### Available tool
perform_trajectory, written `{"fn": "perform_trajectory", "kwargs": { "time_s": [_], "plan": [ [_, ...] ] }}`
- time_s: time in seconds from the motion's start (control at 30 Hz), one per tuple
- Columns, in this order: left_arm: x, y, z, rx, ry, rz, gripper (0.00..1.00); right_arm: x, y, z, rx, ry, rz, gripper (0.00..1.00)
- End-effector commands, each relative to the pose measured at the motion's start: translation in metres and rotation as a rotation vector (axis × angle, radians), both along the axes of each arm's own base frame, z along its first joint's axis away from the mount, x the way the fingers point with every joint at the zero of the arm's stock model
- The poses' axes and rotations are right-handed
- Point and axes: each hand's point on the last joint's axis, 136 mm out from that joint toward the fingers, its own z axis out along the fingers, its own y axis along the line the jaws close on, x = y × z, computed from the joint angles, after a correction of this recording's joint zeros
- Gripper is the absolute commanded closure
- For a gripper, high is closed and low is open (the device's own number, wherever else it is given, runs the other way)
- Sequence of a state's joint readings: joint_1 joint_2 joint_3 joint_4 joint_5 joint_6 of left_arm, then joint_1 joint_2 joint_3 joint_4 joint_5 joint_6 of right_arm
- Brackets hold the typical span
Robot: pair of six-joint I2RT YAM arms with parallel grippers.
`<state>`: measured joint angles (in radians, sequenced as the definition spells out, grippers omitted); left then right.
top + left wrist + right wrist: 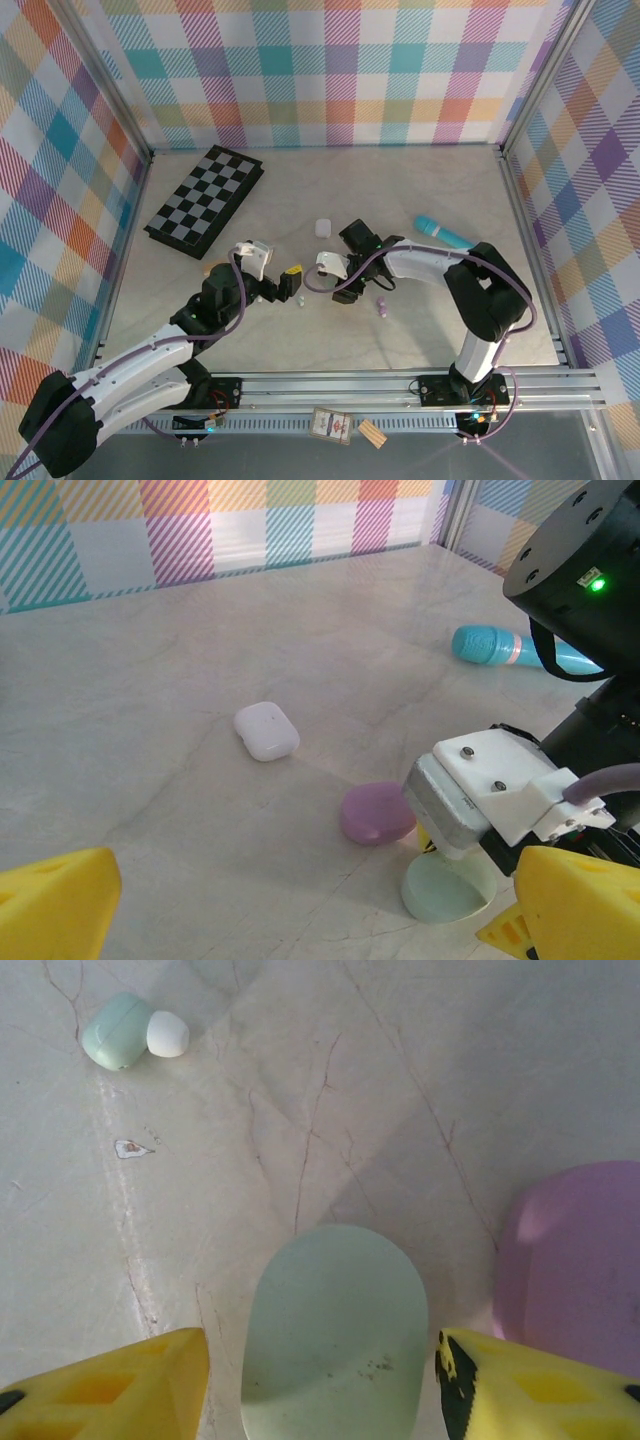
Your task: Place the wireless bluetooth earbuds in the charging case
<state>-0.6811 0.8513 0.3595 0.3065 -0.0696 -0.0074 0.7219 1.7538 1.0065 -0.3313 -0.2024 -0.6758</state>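
Mid-table, our right gripper (pixel 322 1370) hangs low over the green case (pixel 335 1300), jaws apart and straddling it, with a gap showing on one side. The purple case (pixel 575 1260) lies just beside it. A green earbud (pixel 130 1038) lies loose on the table (pixel 400 1080), well apart from both cases; a purple earbud (pixel 381 306) lies toward the near edge. Our left gripper (pixel 315 890) has its jaws spread wide, nothing between them, and faces the white case (pixel 266 730).
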Motion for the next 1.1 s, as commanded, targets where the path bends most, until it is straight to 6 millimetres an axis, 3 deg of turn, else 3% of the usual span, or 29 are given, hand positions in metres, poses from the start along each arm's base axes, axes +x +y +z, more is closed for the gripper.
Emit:
{"fn": "perform_trajectory", "kwargs": {
  "time_s": [0.0, 0.23, 0.3, 0.57, 0.87, 1.07],
  "plan": [
    [0.000, -0.004, 0.003, 0.003, -0.013, -0.013, 0.00, -0.006, 0.001, -0.004, -0.033, 0.018, 0.043, 0.40],
    [0.001, -0.007, 0.002, 0.004, -0.013, -0.019, 0.00, -0.003, -0.003, -0.014, -0.086, 0.014, 0.042, 0.47],
    [0.001, -0.007, 0.002, 0.005, -0.012, -0.022, 0.00, -0.003, -0.003, -0.014, -0.087, 0.015, 0.043, 0.54],
    [-0.001, -0.009, 0.004, 0.034, -0.039, -0.048, 0.00, -0.007, -0.002, 0.007, -0.041, 0.010, 0.043, 0.61],
    [-0.020, -0.019, 0.028, 0.139, -0.110, -0.201, 0.00, -0.037, -0.001, 0.082, 0.153, 0.035, 0.046, 0.61],
    [-0.054, -0.045, 0.042, 0.171, -0.124, -0.476, 0.00, -0.060, 0.000, 0.140, 0.274, 0.030, 0.101, 0.62]
  ]
}}
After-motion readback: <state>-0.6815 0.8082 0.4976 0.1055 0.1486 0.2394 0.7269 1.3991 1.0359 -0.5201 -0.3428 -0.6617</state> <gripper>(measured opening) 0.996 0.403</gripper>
